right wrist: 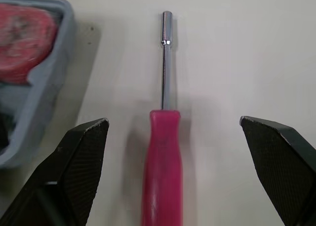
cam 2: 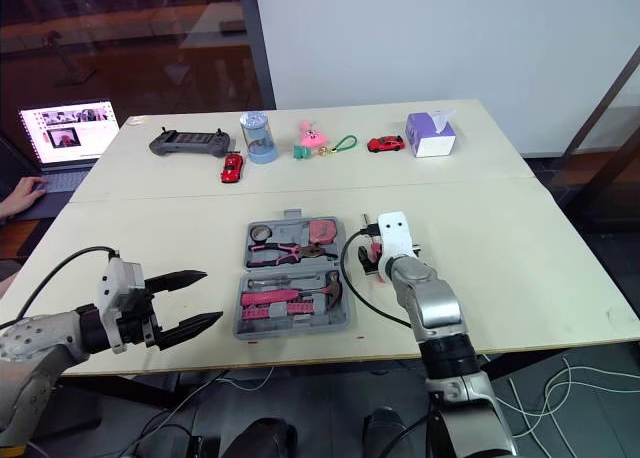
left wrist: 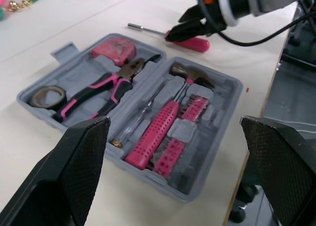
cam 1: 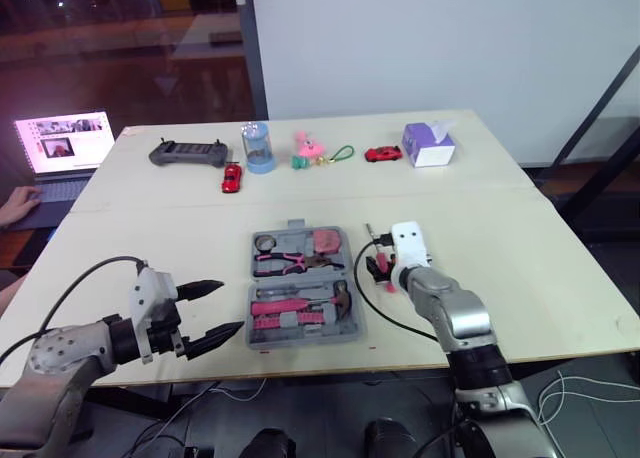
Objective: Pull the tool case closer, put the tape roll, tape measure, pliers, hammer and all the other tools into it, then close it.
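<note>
Pink-handled screwdriver with steel shaft (right wrist: 163, 152) lies flat on the cream table (cam 1: 500, 238), centred between the spread fingers of the right gripper (right wrist: 172, 121); nothing grasped. Its long axis follows the gripper's line, shaft tip pointing away, just beside the open grey plastic tool case (cam 1: 304, 343). Left gripper (cam 1: 232, 305) is also spread and empty, on the case's other side.

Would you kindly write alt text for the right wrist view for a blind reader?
A pink-handled screwdriver lies on the pale table between the open fingers of the right gripper, metal shaft pointing away. The grey tool case, holding a pink tape measure, lies beside it.
</note>
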